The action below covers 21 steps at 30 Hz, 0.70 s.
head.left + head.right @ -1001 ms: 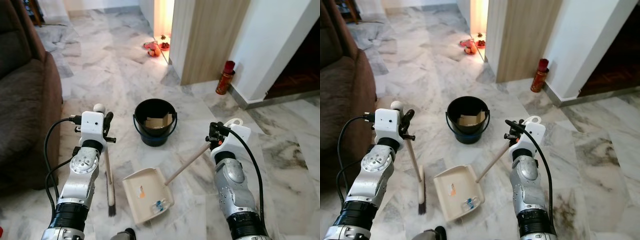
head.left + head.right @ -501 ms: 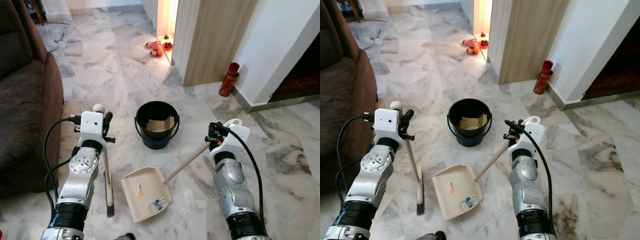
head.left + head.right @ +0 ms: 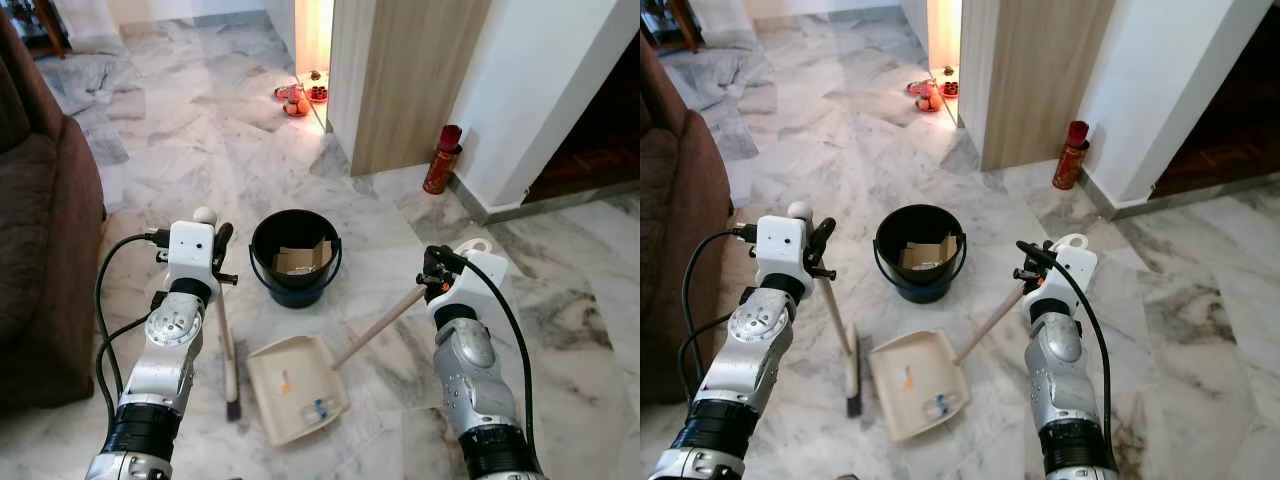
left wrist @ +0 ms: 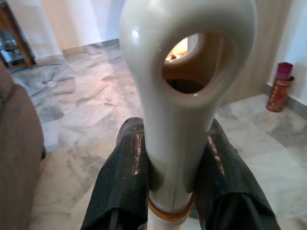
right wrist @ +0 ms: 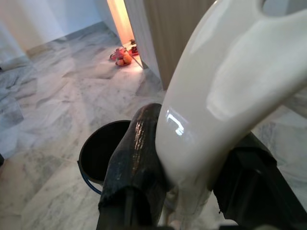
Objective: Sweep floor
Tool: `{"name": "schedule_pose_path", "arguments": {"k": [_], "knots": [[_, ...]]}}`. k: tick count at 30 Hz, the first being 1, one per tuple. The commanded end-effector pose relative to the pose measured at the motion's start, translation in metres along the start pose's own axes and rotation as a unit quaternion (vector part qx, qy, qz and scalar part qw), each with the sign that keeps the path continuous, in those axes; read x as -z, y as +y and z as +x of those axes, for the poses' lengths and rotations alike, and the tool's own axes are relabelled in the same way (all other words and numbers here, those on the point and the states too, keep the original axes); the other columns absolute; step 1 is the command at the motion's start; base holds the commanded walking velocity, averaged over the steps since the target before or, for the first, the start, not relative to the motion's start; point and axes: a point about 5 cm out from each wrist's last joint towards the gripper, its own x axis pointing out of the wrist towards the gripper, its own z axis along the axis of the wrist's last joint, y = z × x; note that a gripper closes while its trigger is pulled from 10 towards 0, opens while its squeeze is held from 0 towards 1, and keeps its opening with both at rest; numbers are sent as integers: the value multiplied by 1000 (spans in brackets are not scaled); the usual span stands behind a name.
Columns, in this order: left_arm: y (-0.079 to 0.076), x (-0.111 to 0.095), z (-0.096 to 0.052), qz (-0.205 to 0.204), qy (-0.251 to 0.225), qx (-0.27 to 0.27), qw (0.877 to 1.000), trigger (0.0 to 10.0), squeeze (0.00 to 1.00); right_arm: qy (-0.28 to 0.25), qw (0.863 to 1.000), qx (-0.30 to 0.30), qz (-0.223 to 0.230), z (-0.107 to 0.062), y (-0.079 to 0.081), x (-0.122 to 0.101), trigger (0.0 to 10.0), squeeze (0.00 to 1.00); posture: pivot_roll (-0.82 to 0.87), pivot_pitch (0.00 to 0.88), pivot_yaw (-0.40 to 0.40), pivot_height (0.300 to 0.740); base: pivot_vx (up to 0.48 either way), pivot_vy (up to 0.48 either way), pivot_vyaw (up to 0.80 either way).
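Here both sets of black fingers are clamped: left gripper (image 4: 170, 177) on the glossy broom handle (image 4: 182, 96), right gripper (image 5: 192, 187) on the dustpan handle (image 5: 225, 96).

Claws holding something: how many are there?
2. The left claw grips the broom handle; the right claw grips the dustpan handle.

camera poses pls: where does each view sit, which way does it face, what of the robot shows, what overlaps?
Left eye, right eye: head, facing forward and down at the dustpan, broom and black bucket; both silver arms show.
Left wrist: on that arm, along the left gripper, clamped on the broom's looped handle end.
Right wrist: along the right gripper, clamped on the dustpan's handle.
Shared: bucket in eye and right wrist views.
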Motion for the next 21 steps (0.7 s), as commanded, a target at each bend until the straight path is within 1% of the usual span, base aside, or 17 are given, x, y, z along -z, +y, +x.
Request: {"name": "schedule_pose_path", "arguments": {"k": [1,8,18,21], "knots": [[6,-5,1,16,-13,-7,1000,10000,0,-21,1000,-12,17,2,8,-9,10000,0,-38,104,-34,740,0,0,0],[5,-5,1,16,-14,-6,1000,10000,0,-23,999,-14,17,2,9,-10,10000,0,-36,100,-36,740,0,0,0],[6,-4,1,18,-12,-7,1000,10000,0,-52,998,-18,18,-1,9,-26,10000,0,-36,98,-38,740,0,0,0],[6,-4,0,37,-18,1,999,10000,0,-76,997,-12,23,-6,7,-35,10000,0,-39,95,-39,740,0,0,0]]}}
